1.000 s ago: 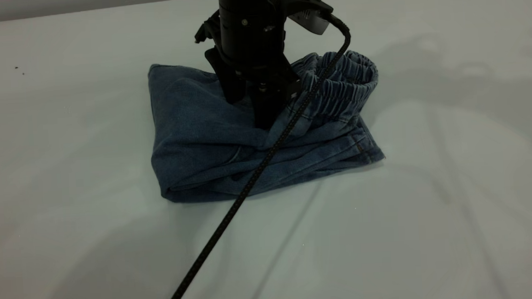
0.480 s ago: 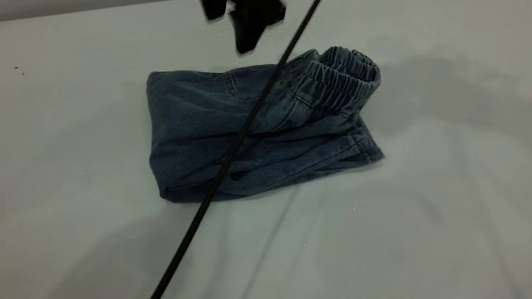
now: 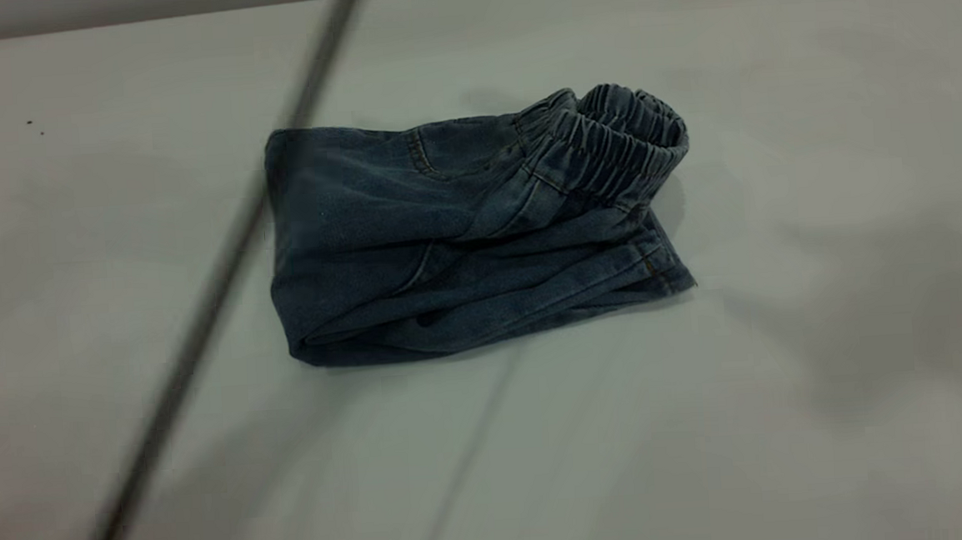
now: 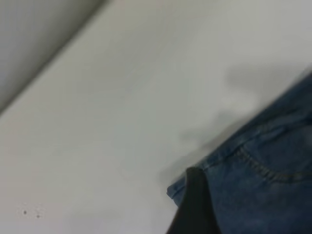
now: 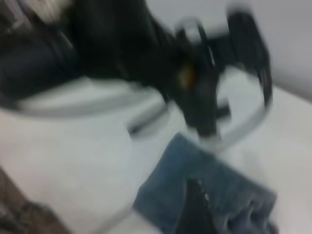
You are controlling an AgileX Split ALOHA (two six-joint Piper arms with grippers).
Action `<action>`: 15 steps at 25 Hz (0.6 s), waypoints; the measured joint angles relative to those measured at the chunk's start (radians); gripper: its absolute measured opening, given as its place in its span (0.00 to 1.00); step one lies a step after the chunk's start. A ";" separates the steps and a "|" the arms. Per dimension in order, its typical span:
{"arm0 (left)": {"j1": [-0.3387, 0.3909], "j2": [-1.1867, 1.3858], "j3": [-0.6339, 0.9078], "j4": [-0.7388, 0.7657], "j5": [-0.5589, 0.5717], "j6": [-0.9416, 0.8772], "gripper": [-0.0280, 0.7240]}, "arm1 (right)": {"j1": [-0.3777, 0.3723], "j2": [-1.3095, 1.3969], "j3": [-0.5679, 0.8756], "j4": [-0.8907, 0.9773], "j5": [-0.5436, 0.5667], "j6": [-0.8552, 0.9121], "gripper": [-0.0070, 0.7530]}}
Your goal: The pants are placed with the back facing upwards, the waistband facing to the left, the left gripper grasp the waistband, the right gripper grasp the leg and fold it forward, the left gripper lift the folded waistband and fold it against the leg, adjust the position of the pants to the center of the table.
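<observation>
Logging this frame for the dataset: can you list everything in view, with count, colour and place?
pants: one pair, blue denim, folded into a compact bundle near the table's middle, touched by nothing; elastic waistband bunched up at the exterior view's right end.
specks: two or so, dark, tiny, far left of the table.
table: one, pale grey-white, under everything.
cable: one, dark, blurred, crossing diagonally left of the pants.
left claw: black, one finger showing at the wrist view's edge, above the pants' corner.
right claw: black, blurred, above the pants.
</observation>
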 joint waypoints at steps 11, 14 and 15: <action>0.000 -0.566 0.371 -0.160 0.001 -0.023 0.74 | 0.000 -0.323 0.198 -0.134 0.057 0.172 0.62; 0.000 -0.721 0.501 -0.173 0.001 -0.023 0.74 | 0.000 -0.442 0.313 -0.143 0.058 0.178 0.62; 0.000 -0.774 0.537 -0.173 0.001 -0.023 0.74 | 0.000 -0.486 0.351 -0.151 0.060 0.178 0.62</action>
